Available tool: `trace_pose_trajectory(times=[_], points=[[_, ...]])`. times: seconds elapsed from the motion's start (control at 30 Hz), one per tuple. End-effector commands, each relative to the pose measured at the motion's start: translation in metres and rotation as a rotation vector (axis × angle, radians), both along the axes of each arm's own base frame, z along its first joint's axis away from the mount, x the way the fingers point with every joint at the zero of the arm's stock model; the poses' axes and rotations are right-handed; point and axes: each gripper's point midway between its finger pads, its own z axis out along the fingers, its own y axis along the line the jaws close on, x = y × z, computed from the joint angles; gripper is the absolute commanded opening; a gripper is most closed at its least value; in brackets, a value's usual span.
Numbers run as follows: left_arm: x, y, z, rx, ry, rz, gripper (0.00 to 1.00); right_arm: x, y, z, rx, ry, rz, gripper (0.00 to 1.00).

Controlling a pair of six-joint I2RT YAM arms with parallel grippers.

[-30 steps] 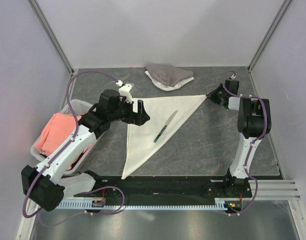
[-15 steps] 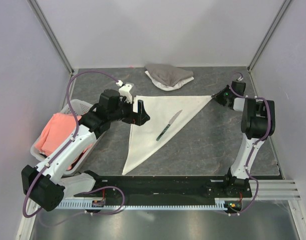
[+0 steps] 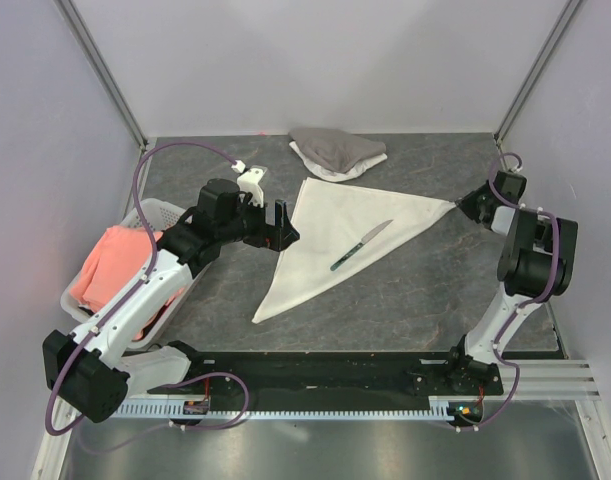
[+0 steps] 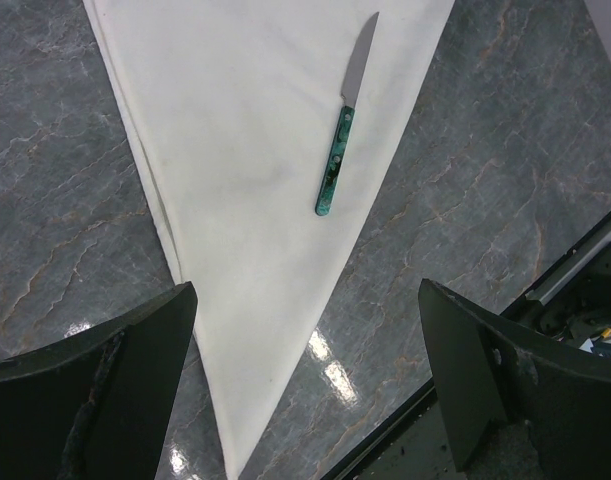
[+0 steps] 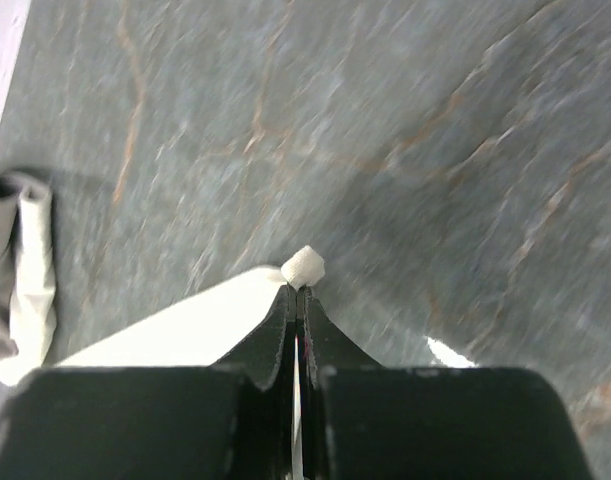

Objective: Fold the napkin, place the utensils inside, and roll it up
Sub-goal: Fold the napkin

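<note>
Pale walls close in your bench on three sides. Its dark marbled top is glossy, so cloth will likely slide on it rather than hold. The napkin, folded to a triangle, lies mid-bench nearer the far edge, with one tip toward the near edge and one toward the right edge. Your left pincer hangs released above the napkin's left side, grasping nothing. Your right pincer is clenched on the right tip, with only a nub of cloth past the jaws; I'd judge that pinch thin enough to slip. The knife rests loose and slantwise on the napkin, so a sharp tug could jolt it off or pull the layers apart.
</note>
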Motion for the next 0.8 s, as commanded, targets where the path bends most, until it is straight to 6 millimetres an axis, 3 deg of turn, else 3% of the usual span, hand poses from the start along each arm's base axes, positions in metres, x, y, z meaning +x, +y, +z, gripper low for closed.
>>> trace_pose_trajectory(times=[0.0, 0.2, 0.5, 0.77], points=[[0.004, -0.001, 0.008, -0.001, -0.046, -0.022, 1.0, -0.001, 0.024, 0.036, -0.047, -0.102, 0.085, 0.0], [0.004, -0.001, 0.008, 0.001, -0.045, -0.021, 1.0, -0.018, 0.077, 0.051, -0.072, -0.146, 0.213, 0.0], [0.003, -0.001, 0.01, -0.004, -0.048, -0.026, 0.99, -0.045, 0.173, 0.05, -0.07, -0.134, 0.444, 0.0], [0.002, -0.001, 0.013, -0.009, -0.056, -0.026, 0.99, -0.071, 0.234, 0.045, -0.062, -0.107, 0.584, 0.0]])
